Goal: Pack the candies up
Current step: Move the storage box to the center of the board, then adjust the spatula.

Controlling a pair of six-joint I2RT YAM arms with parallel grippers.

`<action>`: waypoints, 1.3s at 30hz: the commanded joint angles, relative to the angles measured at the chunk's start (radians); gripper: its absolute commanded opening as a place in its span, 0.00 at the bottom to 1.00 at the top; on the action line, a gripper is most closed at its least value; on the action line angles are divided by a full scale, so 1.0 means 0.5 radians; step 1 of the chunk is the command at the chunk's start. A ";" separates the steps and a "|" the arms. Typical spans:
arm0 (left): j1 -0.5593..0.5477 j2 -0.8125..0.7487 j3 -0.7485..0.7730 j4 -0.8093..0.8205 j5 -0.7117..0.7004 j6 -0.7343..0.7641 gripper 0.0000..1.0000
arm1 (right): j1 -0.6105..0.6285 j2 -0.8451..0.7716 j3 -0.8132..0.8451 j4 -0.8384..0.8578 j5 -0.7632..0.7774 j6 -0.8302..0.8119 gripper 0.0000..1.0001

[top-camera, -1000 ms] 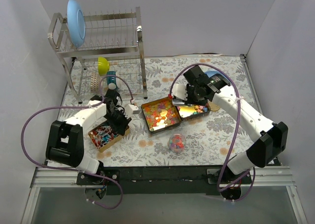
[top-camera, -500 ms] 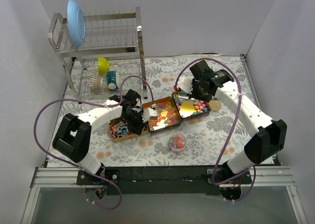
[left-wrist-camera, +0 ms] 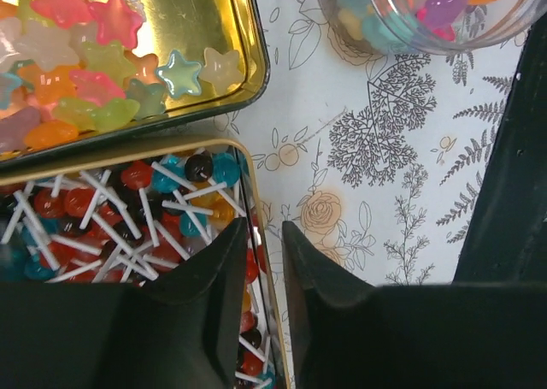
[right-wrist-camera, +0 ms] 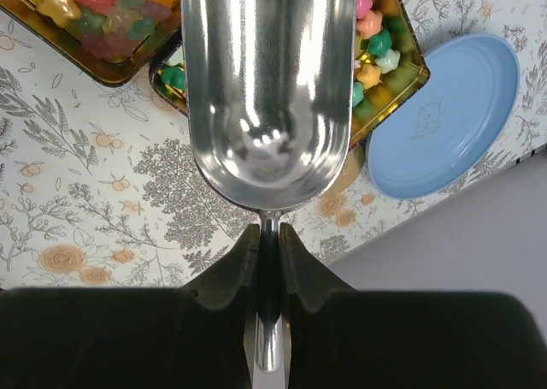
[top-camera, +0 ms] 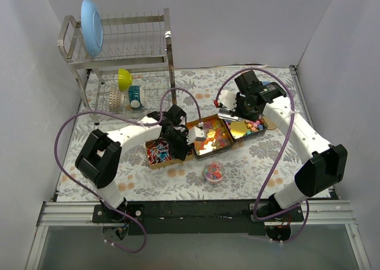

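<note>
Star-shaped candies [left-wrist-camera: 102, 55] in mixed colours fill the middle gold tin [top-camera: 211, 138]. More candies [right-wrist-camera: 376, 51] lie in the right tin [top-camera: 252, 127], and a few sit in a small clear jar [top-camera: 212, 172]. My left gripper [left-wrist-camera: 265, 231] is opening around the right wall of a lollipop tin [left-wrist-camera: 128, 209], one finger inside and one outside; in the top view it [top-camera: 180, 140] sits between the lollipop tin [top-camera: 160, 152] and the middle one. My right gripper [right-wrist-camera: 269, 244] is shut on the handle of an empty metal scoop [right-wrist-camera: 269, 90] held above the right tin.
A blue lid [right-wrist-camera: 444, 120] lies beside the right tin near the back wall. A dish rack [top-camera: 119, 56] at the back left holds a blue plate [top-camera: 92, 27], a yellow bowl [top-camera: 123, 78] and a cup [top-camera: 135, 95]. The jar [left-wrist-camera: 427, 13] stands close in front of the tins.
My left gripper has dragged the lollipop tin to the right, against the middle tin, and both candy tins have shifted right. The right gripper has moved slightly right with the scoop.
</note>
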 commanded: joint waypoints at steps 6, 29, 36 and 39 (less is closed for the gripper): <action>0.171 -0.854 -0.183 0.105 0.111 -0.249 0.33 | 0.004 -0.063 -0.057 0.083 -0.202 -0.227 0.01; 0.585 -0.741 -0.434 1.256 0.550 -1.888 0.00 | 0.719 0.366 0.667 0.025 -0.533 -0.193 0.01; 0.720 -0.811 -0.355 0.950 0.476 -1.744 0.00 | 0.749 0.256 0.671 0.092 -0.751 -0.227 0.01; 0.892 -0.860 -0.233 0.733 0.424 -1.768 0.00 | 0.771 0.317 0.701 0.028 -0.696 -0.279 0.01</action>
